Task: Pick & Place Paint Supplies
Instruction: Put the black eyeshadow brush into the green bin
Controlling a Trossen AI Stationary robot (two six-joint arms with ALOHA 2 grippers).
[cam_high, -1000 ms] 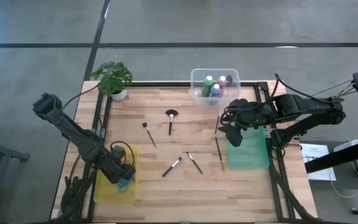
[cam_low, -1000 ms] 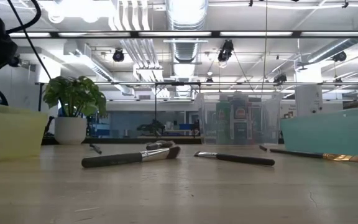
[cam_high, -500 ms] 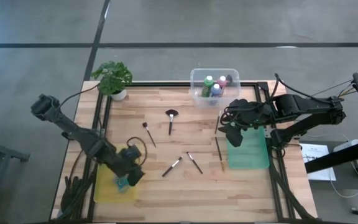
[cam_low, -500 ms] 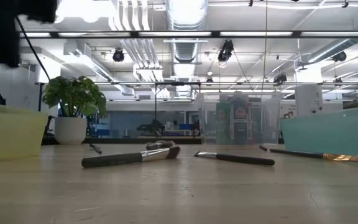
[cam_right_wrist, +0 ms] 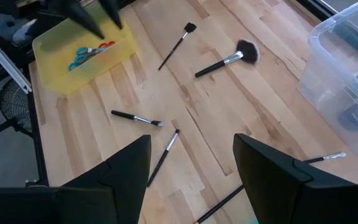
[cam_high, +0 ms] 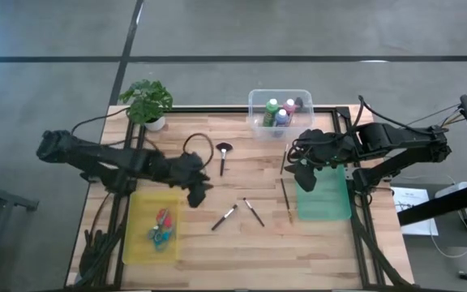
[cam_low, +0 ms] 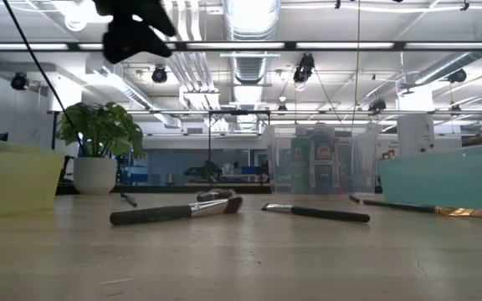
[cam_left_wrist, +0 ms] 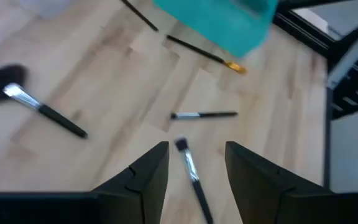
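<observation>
Left hand (cam_high: 199, 191): hanging above the bench (cam_high: 242, 235) just beside the yellow tray (cam_high: 139, 243), fingers (cam_left_wrist: 149, 174) standing apart and gripping nothing.
Right hand (cam_high: 302, 173): waiting over the green tray (cam_high: 331, 207), fingers (cam_right_wrist: 272, 174) spread and empty.
Scissors (cam_high: 160, 227): lying in the yellow tray at 8 o'clock on the bench.
Brushes: two small ones (cam_high: 224, 216) (cam_high: 254, 212) lying near the centre, a fan brush (cam_high: 222, 156) sitting toward 12 o'clock.
Paint bottles (cam_high: 279, 113): standing in the clear bin (cam_high: 254, 104) at 12 o'clock.

Wooden table (cam_high: 217, 243), clear bin (cam_high: 280, 110) at its far edge, potted plant (cam_high: 147, 102) far left of bin, yellow tray (cam_high: 154, 227) and green tray (cam_high: 324, 193) nearer, brushes (cam_high: 224, 216) scattered between trays.
</observation>
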